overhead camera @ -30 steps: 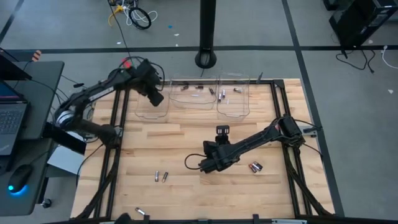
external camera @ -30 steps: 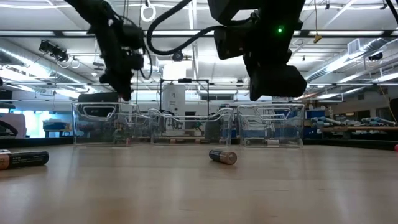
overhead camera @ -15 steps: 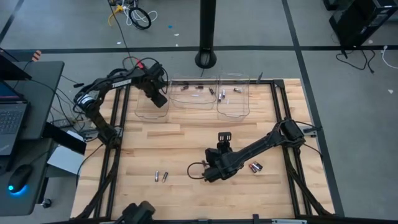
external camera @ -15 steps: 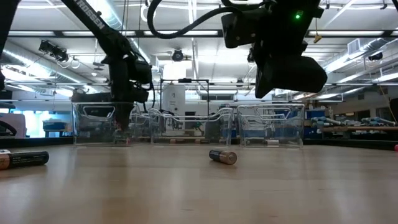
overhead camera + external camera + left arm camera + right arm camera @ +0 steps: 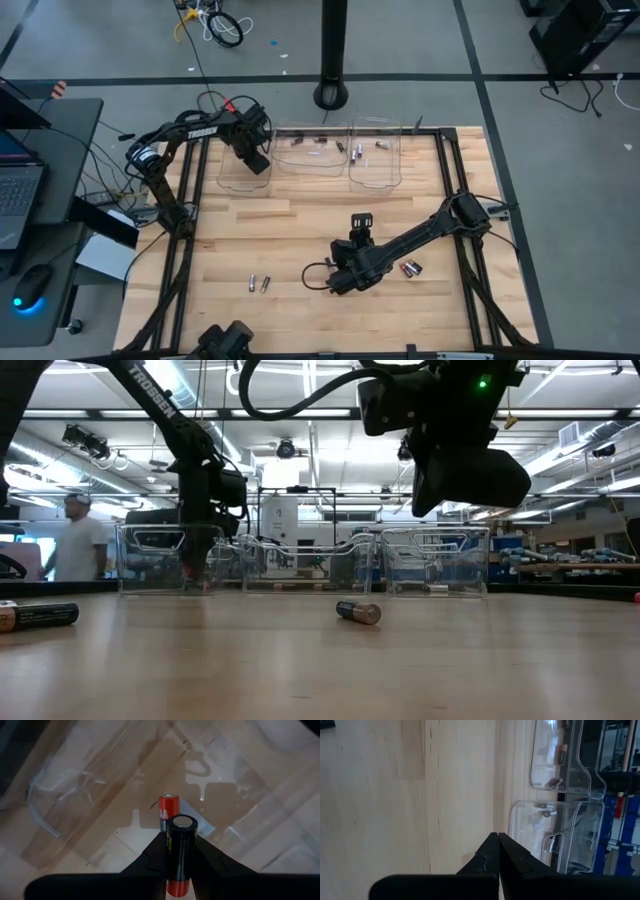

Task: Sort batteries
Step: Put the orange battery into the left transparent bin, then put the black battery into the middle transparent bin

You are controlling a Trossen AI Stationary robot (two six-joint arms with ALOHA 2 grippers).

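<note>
While the left gripper (image 5: 181, 851) clamps a black battery (image 5: 181, 845) over the leftmost clear bin (image 5: 232, 180), at table's 11 o'clock, the right gripper (image 5: 498, 851) hangs pinched shut, empty, mid-table near a loose battery (image 5: 358, 611).

Left gripper (image 5: 181, 862) at the table's far left, jaws clamped; right gripper (image 5: 498, 845) mid-table, jaws together.

A battery (image 5: 358, 611) lies mid-surface, another (image 5: 38, 616) at the left edge. Clear bins (image 5: 300, 565) stand behind; a person (image 5: 78, 545) stands far left.
</note>
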